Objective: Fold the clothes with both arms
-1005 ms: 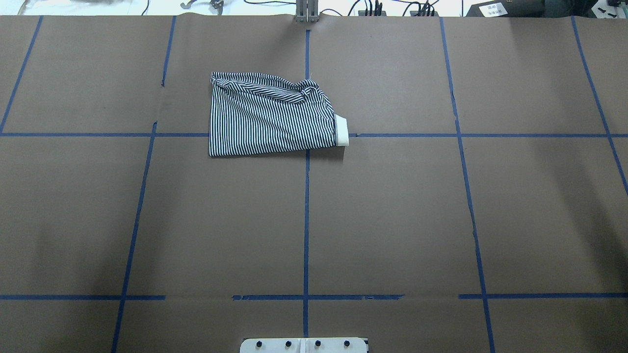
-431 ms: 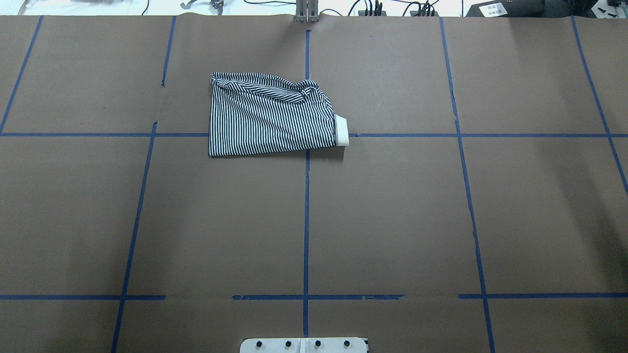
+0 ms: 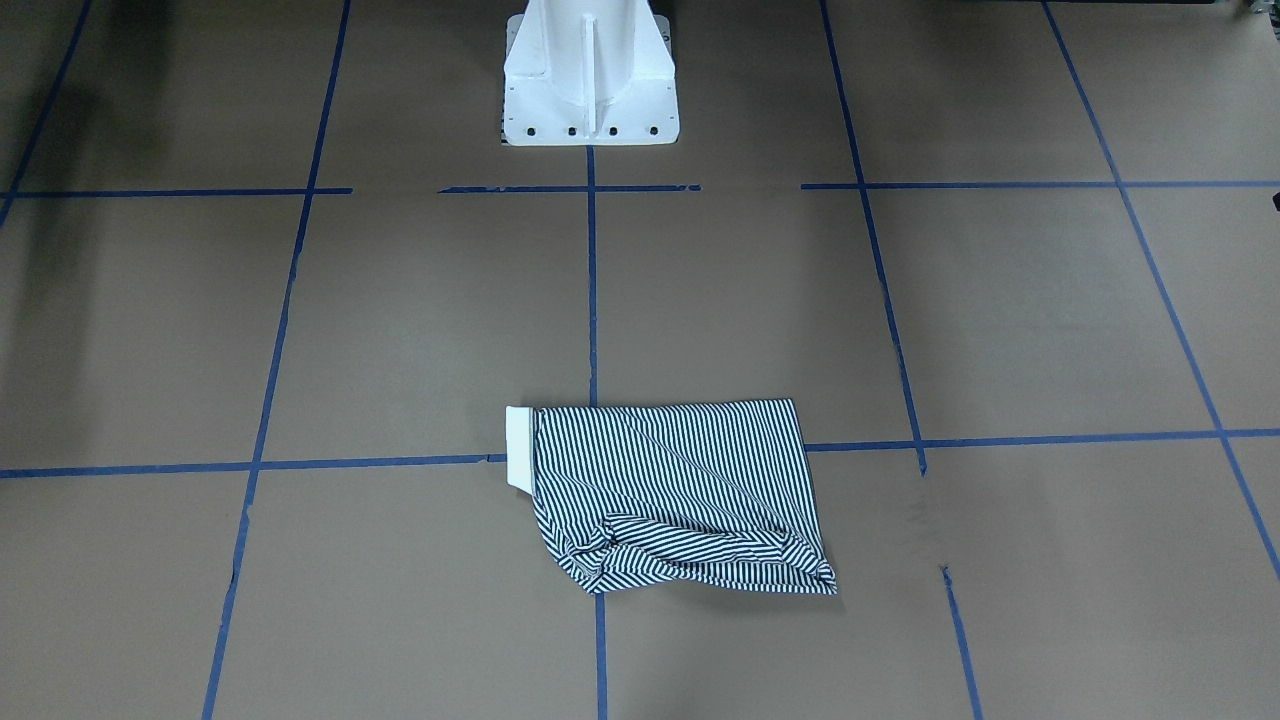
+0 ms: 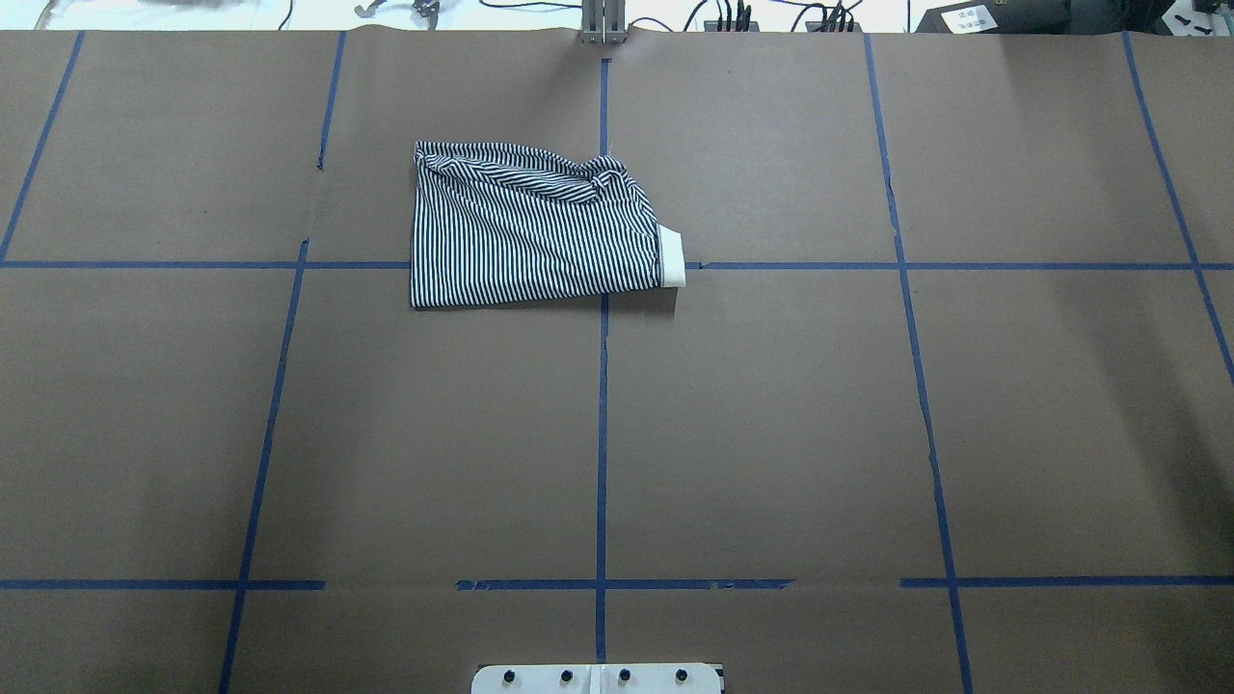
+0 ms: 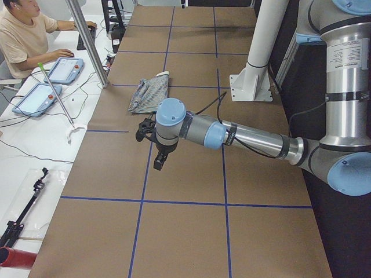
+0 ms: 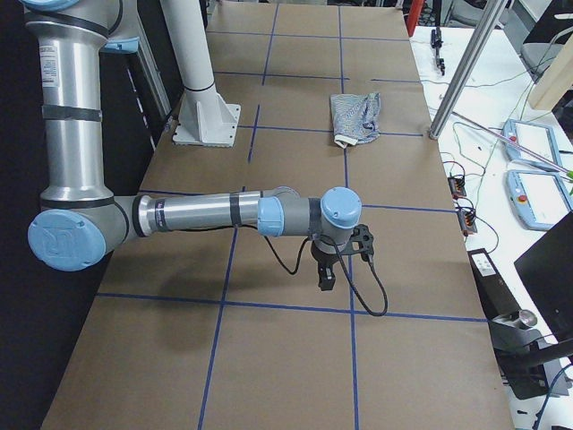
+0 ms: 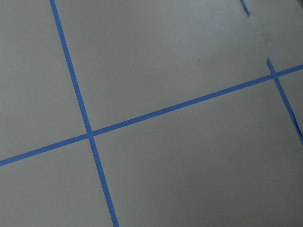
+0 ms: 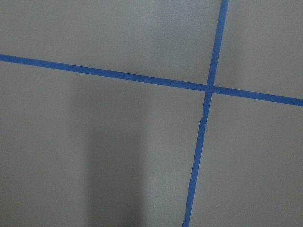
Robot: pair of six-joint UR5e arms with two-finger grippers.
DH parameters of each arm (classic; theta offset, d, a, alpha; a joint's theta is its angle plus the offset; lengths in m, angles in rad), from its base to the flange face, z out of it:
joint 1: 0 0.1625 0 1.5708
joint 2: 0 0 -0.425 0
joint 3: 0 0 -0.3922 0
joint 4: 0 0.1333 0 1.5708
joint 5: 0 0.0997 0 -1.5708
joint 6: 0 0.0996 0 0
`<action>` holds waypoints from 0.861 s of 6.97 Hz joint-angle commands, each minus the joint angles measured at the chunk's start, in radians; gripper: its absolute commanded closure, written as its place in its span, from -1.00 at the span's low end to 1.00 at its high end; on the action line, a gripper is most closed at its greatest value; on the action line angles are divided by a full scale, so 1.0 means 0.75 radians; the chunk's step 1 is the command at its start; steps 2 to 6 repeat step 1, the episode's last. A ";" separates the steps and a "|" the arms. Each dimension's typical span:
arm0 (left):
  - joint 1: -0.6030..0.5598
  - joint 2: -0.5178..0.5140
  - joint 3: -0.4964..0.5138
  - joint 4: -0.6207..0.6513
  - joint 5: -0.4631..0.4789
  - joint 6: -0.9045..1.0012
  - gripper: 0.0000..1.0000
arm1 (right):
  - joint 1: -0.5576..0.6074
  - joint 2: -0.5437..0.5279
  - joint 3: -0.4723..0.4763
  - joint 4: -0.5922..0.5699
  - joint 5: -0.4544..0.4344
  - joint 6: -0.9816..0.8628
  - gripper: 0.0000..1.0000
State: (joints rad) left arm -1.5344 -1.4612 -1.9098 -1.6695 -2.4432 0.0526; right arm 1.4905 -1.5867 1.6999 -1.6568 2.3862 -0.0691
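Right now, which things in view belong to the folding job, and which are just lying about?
Job in hand:
striped polo shirt, roughly folded
left arm
right arm

Just lying about:
white pedestal base
blue tape grid
tablet
seated person

This is a robot lab. A big table point(image 4: 771, 434) is covered in brown paper, and blue tape lines point(image 4: 602, 434) cut it into squares. A white stand point(image 3: 590, 70) sits on it. The robot's left arm point(image 5: 249, 136) and right arm point(image 6: 197, 215) reach over the table. A person point(image 5: 20, 35) sits at a side desk point(image 5: 35, 145) with screens point(image 5: 64, 68). Wires point(image 4: 735, 13) lie along the table's far edge.
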 commanded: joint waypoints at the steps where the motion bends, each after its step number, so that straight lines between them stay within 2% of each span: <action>1: -0.001 -0.001 -0.010 -0.001 -0.003 -0.001 -1.00 | 0.001 -0.005 -0.018 0.000 -0.003 -0.004 -1.00; 6: -0.001 -0.001 -0.010 -0.001 -0.003 -0.001 -1.00 | 0.001 -0.005 -0.018 0.000 -0.003 -0.004 -1.00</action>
